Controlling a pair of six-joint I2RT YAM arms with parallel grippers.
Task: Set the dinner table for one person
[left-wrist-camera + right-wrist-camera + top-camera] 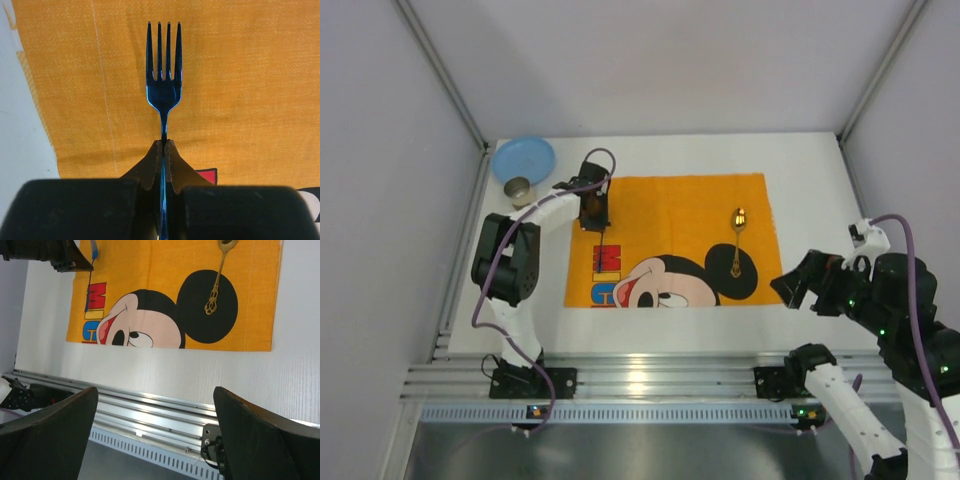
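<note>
The left gripper (164, 145) is clamped on the neck of a dark fork (164, 90); its two fingers meet around the stem just below the tine head. In the left wrist view the four tines point away from the camera, over the orange cloth (670, 210) close to its left edge. I cannot tell whether the fork touches the cloth.

The right gripper (155, 390) is spread wide and holds nothing. I see it above the bare dinner table (820, 180), off the cloth's near right corner.

A gold spoon (737, 240) lies on the right part of the cloth, bowl toward the far side and handle end on the printed black ear.

A blue plate (523, 158) sits on the table at the far left corner, with a small metal cup (519, 189) just beside it. Both are off the cloth.

The ribbed rail (650, 380) runs along the table's near edge.
</note>
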